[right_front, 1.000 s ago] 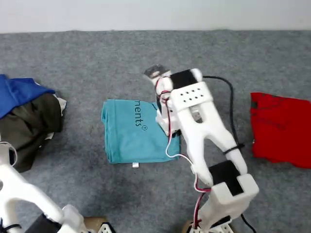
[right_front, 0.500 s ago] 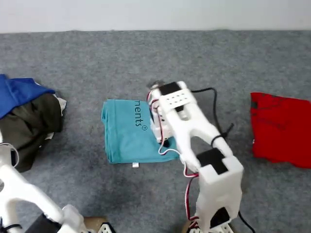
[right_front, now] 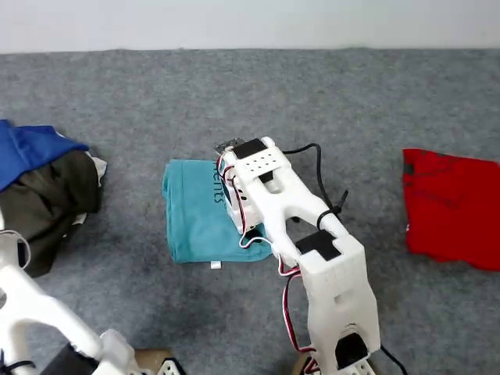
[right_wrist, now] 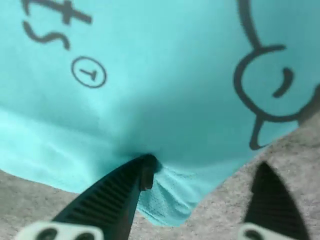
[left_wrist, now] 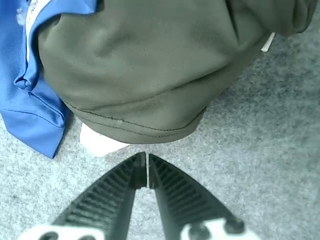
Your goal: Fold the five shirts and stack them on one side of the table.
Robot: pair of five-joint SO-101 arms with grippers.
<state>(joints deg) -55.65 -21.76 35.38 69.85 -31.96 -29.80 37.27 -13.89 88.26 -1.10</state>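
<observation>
At the right edge of the teal shirt [right_front: 195,223], the right gripper [right_wrist: 205,168] gapes wide, one finger [right_wrist: 114,196] touching cloth; the left gripper [left_wrist: 147,171] is pinched closed near the olive shirt [left_wrist: 150,65].

Folded teal shirt [right_front: 191,223] centre, folded red shirt [right_front: 449,207] right, blue shirt [right_front: 27,152], olive shirt [right_front: 47,199] apparently crumpled left

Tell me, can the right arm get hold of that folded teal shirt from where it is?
Probably yes. The right gripper sits right at the folded teal shirt's edge, its fingers open, one touching the cloth, with the shirt's edge between them.
</observation>
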